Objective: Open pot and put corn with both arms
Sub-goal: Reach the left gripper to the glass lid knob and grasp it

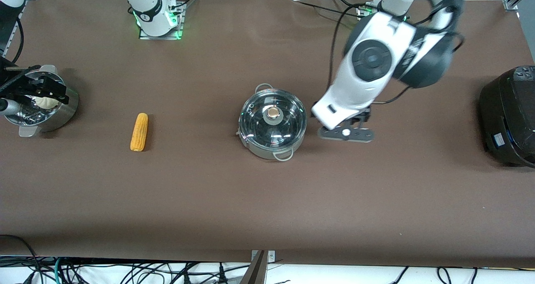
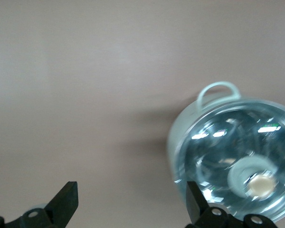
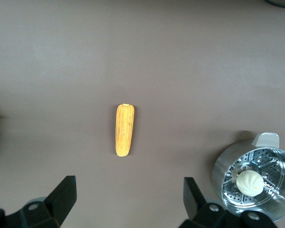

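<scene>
Two arms were on this job and neither had touched anything yet, so I'd call it the approach stage before the lid comes off.

Pot (image 1: 272, 124) sat about mid-table with its glass lid (image 1: 271, 121) on and the brass knob (image 1: 273, 113) dead centre. Treating the pot as the middle of a clock face in the front view, the corn (image 1: 139, 131) lay flat on the cloth out at 9 o'clock, well apart from it, toward the right arm's end of the table. Farther out at 9 stood a steamer pot (image 1: 62, 108) with a white bun (image 1: 47, 103) in it, and way out at 3 o'clock was a big black cooker (image 1: 508, 116).

Left gripper (image 1: 345, 134) hung high over bare cloth just beside the pot at 3 o'clock, fingers spread wide with nothing between them. Its wrist cam showed the lid and knob off to one side rather than between the fingers (image 2: 66, 202), so it wasn't lined up.

Right gripper (image 1: 35, 89) hovered over the steamer pot, also spread wide and empty. Its wrist cam had the corn in sight on the cloth.

My guess at the next move: the left one needs to slide across over the knob, drop down and pinch it, then lift the lid straight up. That knob looked small and smooth, so centring matters. The right one has to shift over the corn and straddle it across its narrow width.
</scene>
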`<control>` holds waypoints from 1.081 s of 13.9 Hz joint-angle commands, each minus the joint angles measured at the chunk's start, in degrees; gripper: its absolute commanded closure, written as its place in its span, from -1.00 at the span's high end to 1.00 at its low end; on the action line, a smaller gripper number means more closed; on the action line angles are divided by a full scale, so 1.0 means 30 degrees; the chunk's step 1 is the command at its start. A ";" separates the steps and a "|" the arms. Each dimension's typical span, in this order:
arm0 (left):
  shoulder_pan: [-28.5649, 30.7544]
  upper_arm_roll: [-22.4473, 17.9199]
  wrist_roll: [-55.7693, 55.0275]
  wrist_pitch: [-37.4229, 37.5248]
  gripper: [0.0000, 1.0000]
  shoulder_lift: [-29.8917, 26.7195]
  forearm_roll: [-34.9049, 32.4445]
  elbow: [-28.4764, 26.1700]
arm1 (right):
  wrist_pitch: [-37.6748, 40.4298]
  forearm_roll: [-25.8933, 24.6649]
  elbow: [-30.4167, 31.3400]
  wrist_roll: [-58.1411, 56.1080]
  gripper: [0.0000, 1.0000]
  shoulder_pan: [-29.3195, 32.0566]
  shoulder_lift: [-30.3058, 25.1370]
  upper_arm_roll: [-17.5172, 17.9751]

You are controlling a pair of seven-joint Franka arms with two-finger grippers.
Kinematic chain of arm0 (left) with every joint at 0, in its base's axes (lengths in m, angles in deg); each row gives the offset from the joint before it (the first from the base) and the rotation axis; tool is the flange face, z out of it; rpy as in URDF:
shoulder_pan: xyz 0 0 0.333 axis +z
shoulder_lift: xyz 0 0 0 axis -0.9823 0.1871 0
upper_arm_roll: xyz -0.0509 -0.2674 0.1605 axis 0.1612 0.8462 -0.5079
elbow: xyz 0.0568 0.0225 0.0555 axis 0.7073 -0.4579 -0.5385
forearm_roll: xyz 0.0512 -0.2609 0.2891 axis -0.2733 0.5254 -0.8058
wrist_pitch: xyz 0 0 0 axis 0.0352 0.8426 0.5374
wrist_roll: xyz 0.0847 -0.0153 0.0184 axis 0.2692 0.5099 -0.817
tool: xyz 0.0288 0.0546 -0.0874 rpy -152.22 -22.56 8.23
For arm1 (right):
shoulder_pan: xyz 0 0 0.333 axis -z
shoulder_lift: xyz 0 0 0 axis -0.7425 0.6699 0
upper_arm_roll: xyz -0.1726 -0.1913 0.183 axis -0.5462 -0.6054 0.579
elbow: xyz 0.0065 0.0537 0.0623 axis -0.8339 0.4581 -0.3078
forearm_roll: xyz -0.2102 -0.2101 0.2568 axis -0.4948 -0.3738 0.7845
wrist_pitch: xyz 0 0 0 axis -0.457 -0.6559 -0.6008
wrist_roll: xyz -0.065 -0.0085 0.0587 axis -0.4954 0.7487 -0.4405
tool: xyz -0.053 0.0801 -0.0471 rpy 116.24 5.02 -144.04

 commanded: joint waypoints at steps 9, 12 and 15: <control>-0.3054 -0.0258 -0.5534 -0.3138 1.00 0.2974 0.1312 0.0723 | 0.0202 0.0307 -0.0291 0.0043 1.00 0.0072 -0.0100 -0.0024; -0.3374 -0.0287 -0.5796 -0.3405 1.00 0.2974 0.1607 0.0694 | 0.0202 0.0307 -0.0291 0.0072 1.00 0.0072 -0.0100 -0.0024; -0.3610 -0.0287 -0.5739 -0.3434 1.00 0.3003 0.1519 0.0197 | 0.0202 0.0307 -0.0291 0.0072 1.00 0.0072 -0.0100 -0.0024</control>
